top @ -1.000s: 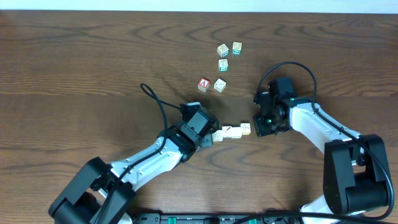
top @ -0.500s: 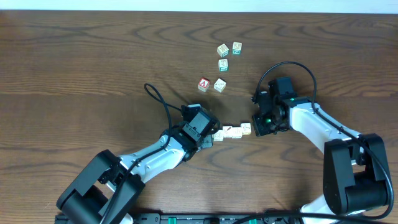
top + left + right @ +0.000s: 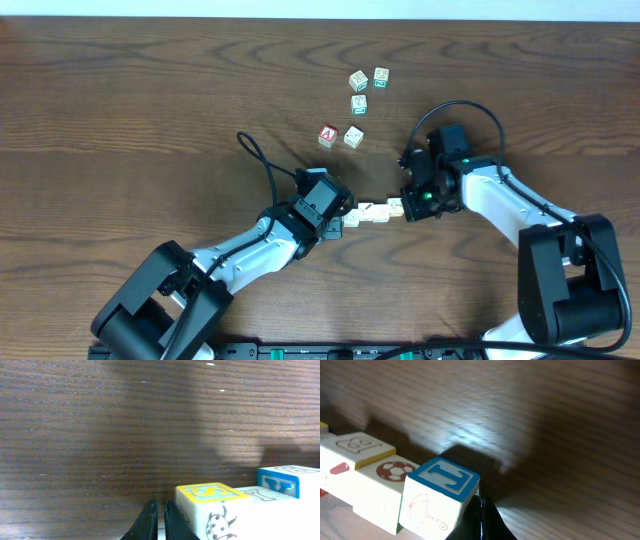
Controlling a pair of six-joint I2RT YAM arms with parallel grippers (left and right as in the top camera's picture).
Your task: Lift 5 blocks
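**Left hand [image 3: 338, 222] and right hand [image 3: 405, 204] pressed together, one at each end of the row of blocks [image 3: 374, 212]**

Seen from overhead, the row lies near the middle of the dark wooden bench [image 3: 120, 100]. The left hand is at its 9 o'clock end and the right hand at its 3 o'clock end. Neither hand has anything between its fingers.

In the left wrist view the closed tips stand just beside the yellow S block [image 3: 212, 502], which has a ladybird printed on its side. A blue Y block [image 3: 285, 482] shows at 3 o'clock of it.

In the right wrist view the closed tips touch the lower corner of the blue I block [image 3: 442, 492], which has an umbrella drawn on its side. At 9 o'clock of it come the football block [image 3: 390, 472] and then a yellow-bordered block [image 3: 360, 446].

The row rests on the bench.

At 12 o'clock of the row, well apart, sit the red A cube [image 3: 328, 136] and four other loose cubes [image 3: 359, 104].
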